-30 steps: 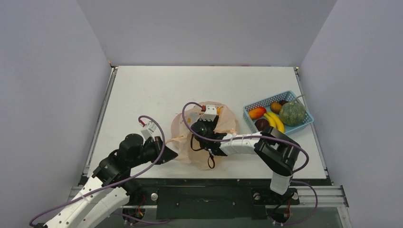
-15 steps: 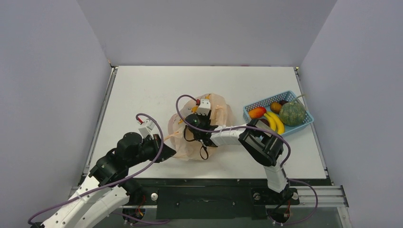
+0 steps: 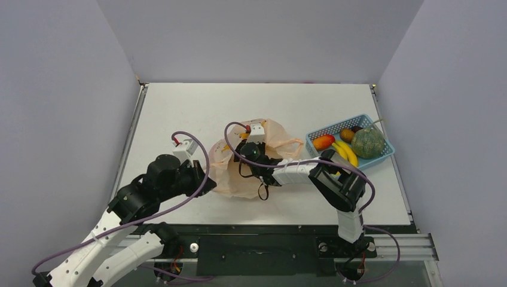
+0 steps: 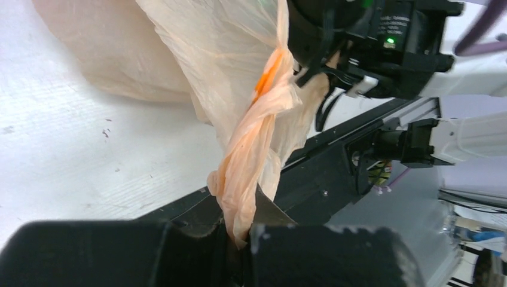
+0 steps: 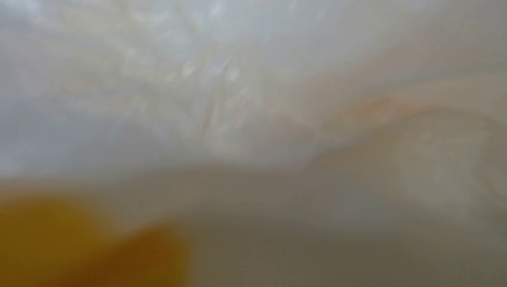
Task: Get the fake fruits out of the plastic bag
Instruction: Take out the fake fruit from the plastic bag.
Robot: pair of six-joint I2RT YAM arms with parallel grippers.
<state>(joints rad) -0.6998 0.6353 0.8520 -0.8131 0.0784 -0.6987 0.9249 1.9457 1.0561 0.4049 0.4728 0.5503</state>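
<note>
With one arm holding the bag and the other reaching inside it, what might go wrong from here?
The left gripper pinches only a thin twisted strip of the plastic bag; it may slip or tear if pulled. The right gripper is buried in the bag, and its wrist view shows only blurred film and an orange blur, so it may grab film rather than fruit.
</note>
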